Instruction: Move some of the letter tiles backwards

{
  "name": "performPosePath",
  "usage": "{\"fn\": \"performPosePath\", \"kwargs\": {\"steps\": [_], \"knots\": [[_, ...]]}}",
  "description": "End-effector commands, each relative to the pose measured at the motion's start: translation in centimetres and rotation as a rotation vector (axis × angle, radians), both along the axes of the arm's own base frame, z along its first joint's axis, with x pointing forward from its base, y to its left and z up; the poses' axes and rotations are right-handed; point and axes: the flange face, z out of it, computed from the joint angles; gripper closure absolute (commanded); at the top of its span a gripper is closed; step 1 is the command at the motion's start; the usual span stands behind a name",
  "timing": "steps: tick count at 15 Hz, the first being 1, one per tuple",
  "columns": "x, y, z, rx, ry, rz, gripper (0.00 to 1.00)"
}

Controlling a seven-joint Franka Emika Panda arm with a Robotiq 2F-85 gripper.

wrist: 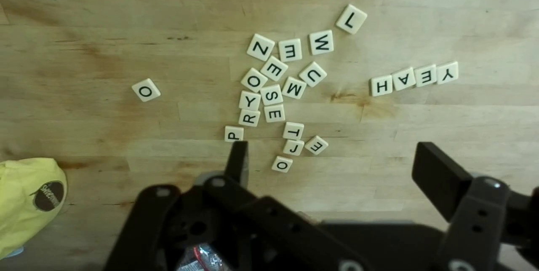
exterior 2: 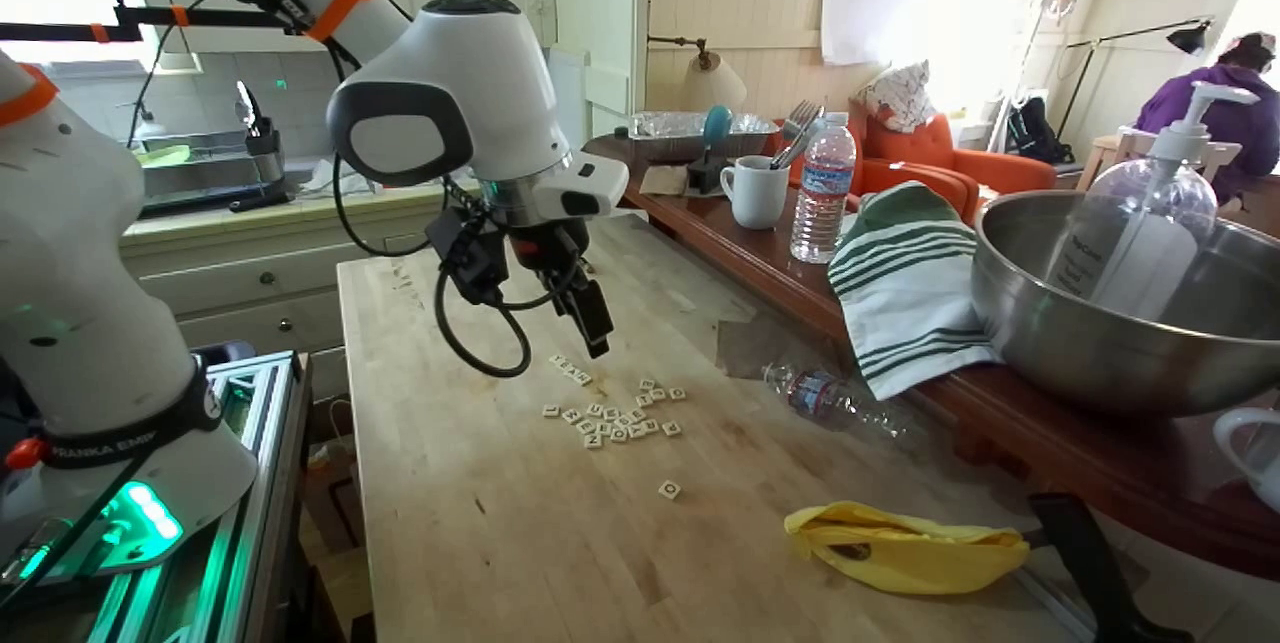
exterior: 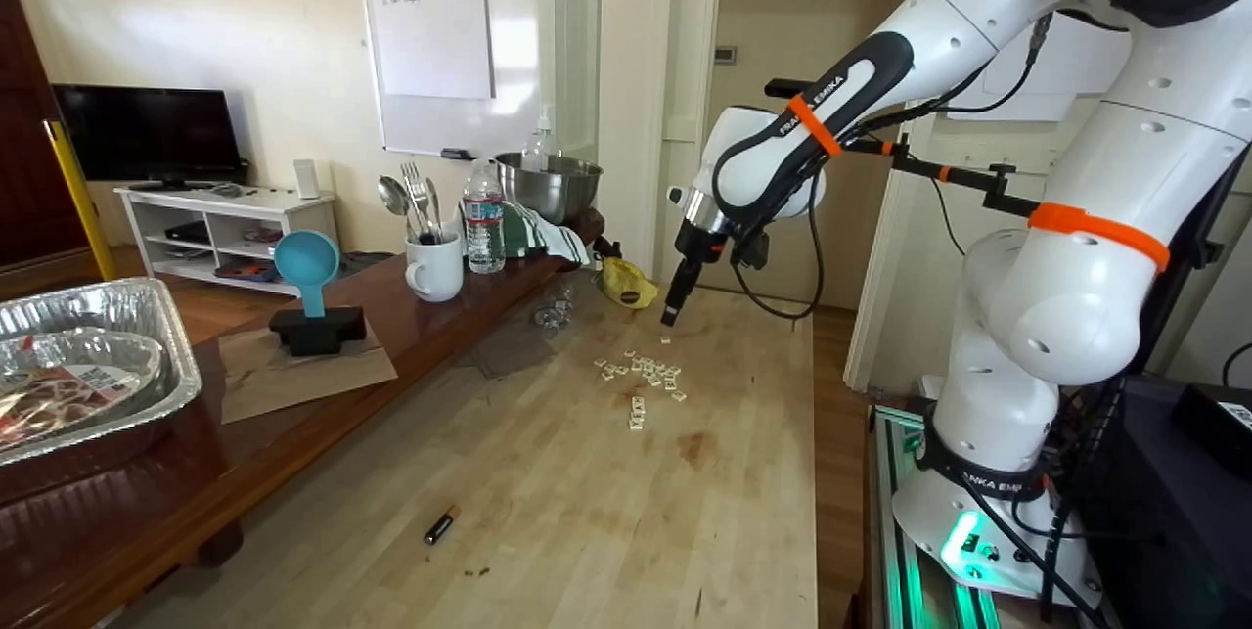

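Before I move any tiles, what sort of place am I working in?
Probably a home, with kitchen and living areas close together: the exterior views show a kitchen counter, an orange armchair and a television.

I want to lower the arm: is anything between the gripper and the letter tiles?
Nothing visible is: the open gripper hangs above the tabletop, and in the wrist view nothing lies on the letter tiles.

Both exterior views stood back, looked slantwise down the tabletop (exterior: 734, 521) from opposite ends, roughly faced each other, the wrist view sat close above, looked steeply down, all three shared the letter tiles (wrist: 271, 95) and yellow bag (wrist: 25, 197).
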Motion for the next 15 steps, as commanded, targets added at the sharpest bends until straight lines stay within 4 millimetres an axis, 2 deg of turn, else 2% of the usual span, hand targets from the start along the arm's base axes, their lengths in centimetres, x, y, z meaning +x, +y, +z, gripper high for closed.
{"fn": "performPosePath", "kwargs": {"steps": [1,7,11,12,13,15], "knots": [[2.9,-0.1,-1.3,-0.009,-0.023,-0.052,0.00],[8.3,0.4,-3.5,-0.004,-0.011,-0.055,0.00],[10.9,0.3,-5.3,-0.005,0.001,-0.070,0.00],[11.4,0.2,-5.8,-0.006,0.005,-0.075,0.08],[11.8,0.2,-6.3,-0.004,0.011,-0.077,0.27],[12.4,0.1,-7.1,-0.003,0.014,-0.075,0.42]]}}
